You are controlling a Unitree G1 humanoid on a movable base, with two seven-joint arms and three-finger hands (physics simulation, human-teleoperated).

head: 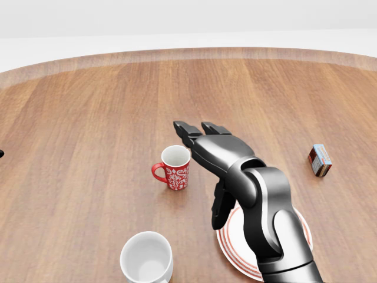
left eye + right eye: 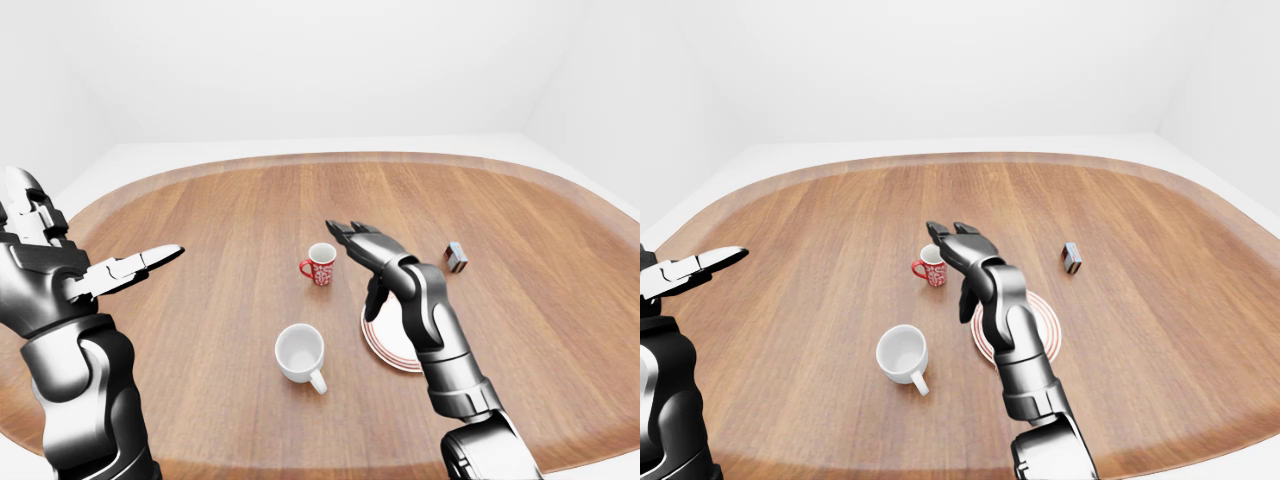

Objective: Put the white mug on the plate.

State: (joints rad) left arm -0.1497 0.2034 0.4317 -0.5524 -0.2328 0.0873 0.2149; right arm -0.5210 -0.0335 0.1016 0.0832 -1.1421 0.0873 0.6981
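Nearest, at the bottom of the head view, the white mug point(image 1: 146, 258) stands upright on the wooden table point(image 1: 88, 118), its opening facing up; the left-eye view shows its handle pointing toward the lower right. Just to its right lies the plate point(image 1: 235, 247), white with red rings, partly covered by the right forearm. Mug and plate do not touch. The right hand point(image 1: 207, 147) hovers above the plate's upper-left edge with fingers spread wide and extended, thumb hanging downward, holding nothing. Beside its fingertips, to the left, stands a red patterned mug point(image 1: 175, 167), upright, handle to the left. Farther right on the table lies a small box point(image 1: 319, 160), well apart from everything else. In the left-eye view, the left hand point(image 2: 60, 265) is raised at the left edge, fingers open, holding nothing.
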